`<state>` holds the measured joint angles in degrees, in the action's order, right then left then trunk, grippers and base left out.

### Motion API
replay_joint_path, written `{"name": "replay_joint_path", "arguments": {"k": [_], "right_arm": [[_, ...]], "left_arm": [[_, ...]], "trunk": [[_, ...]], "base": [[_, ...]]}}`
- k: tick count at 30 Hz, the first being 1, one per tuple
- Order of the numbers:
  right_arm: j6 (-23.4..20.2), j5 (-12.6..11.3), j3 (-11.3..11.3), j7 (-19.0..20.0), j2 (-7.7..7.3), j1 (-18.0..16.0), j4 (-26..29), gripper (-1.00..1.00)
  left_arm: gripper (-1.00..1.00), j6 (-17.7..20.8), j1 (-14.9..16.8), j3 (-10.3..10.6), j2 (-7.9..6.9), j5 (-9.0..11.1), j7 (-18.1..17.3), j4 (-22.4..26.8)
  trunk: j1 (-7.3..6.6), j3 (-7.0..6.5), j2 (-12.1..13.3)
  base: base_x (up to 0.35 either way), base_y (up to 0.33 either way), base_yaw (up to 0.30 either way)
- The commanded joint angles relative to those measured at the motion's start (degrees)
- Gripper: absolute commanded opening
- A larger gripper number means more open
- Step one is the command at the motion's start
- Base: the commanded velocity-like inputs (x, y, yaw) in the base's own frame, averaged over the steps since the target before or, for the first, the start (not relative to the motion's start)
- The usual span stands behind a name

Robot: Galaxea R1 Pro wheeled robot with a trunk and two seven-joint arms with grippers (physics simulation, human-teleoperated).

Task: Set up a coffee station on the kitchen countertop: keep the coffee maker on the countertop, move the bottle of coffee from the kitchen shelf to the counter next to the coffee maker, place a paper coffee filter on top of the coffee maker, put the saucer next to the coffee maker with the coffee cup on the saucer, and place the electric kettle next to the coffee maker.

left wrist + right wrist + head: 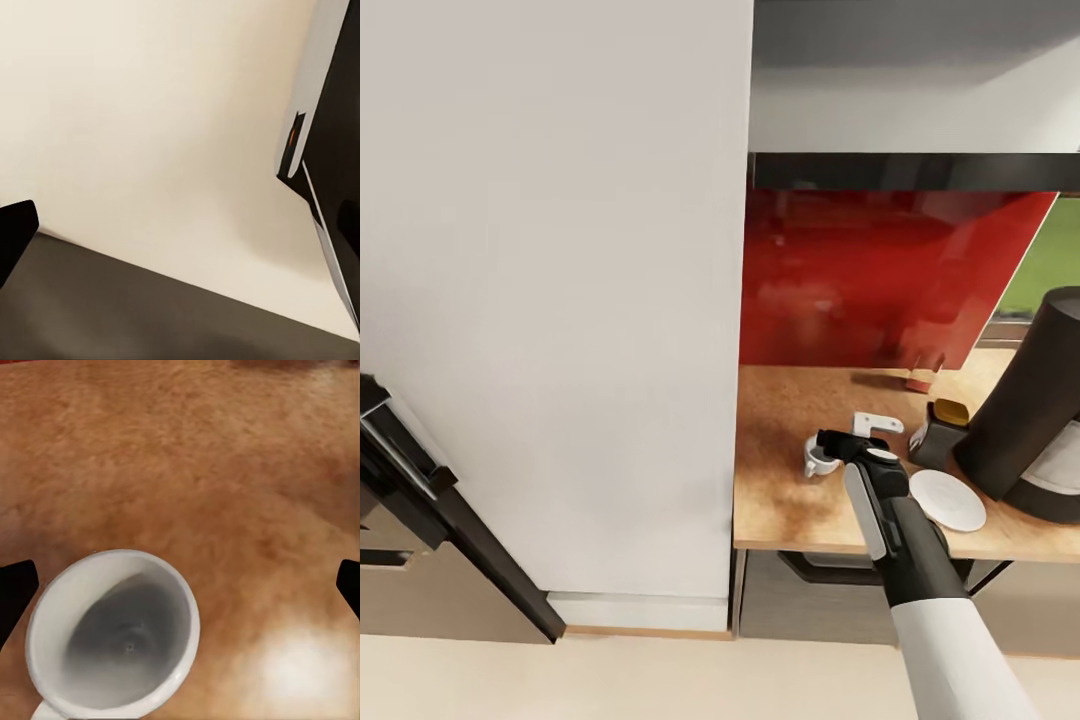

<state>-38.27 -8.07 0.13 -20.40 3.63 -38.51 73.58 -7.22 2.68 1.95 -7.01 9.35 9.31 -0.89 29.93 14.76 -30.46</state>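
Hovering right claw (pixel 822 447) open over coffee cup (pixel 112 634), tan kitchen countertop (pixel 790 500), red backsplash (pixel 870 270)

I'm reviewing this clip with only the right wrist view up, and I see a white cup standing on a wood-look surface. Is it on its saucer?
Observer: No. In the head view the coffee cup stands directly on the kitchen countertop. The saucer lies bare, apart from it to the right.
Operator: Is the coffee maker anywhere near?
Observer: Yes. The coffee maker stands at the right of the counter, just past the saucer.
Operator: And the bottle of coffee?
Observer: The bottle of coffee is on the counter, close beside the coffee maker, behind the saucer.
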Motion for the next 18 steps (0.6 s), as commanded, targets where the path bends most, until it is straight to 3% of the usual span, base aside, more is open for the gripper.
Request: {"name": "replay_joint_path", "arguments": {"k": [1, 7, 18], "right_arm": [[-0.14, -0.60, -0.01, -0.50, 0.01, -0.06, 0.04, 1.00], [-0.93, -0.62, -0.04, -0.52, -0.02, -0.08, 0.17, 1.00], [-1.29, -0.47, -0.72, -0.52, -0.10, -0.08, -0.53, 1.00]], "left_arm": [[1.00, -0.22, 0.05, 0.23, -0.01, 0.49, 0.02, -0.17], [1.00, -0.16, 0.04, 0.25, -0.02, 0.49, 0.01, -0.25], [1.00, -0.16, -0.11, 0.25, -0.02, 0.49, 0.01, -0.34]], "trunk": [[0.03, 0.09, -0.08], [0.03, 0.09, -0.08], [0.03, 0.09, -0.08]], "base": [[0.214, 0.000, 0.000], [0.249, 0.000, 0.000], [0.034, 0.000, 0.000]]}}
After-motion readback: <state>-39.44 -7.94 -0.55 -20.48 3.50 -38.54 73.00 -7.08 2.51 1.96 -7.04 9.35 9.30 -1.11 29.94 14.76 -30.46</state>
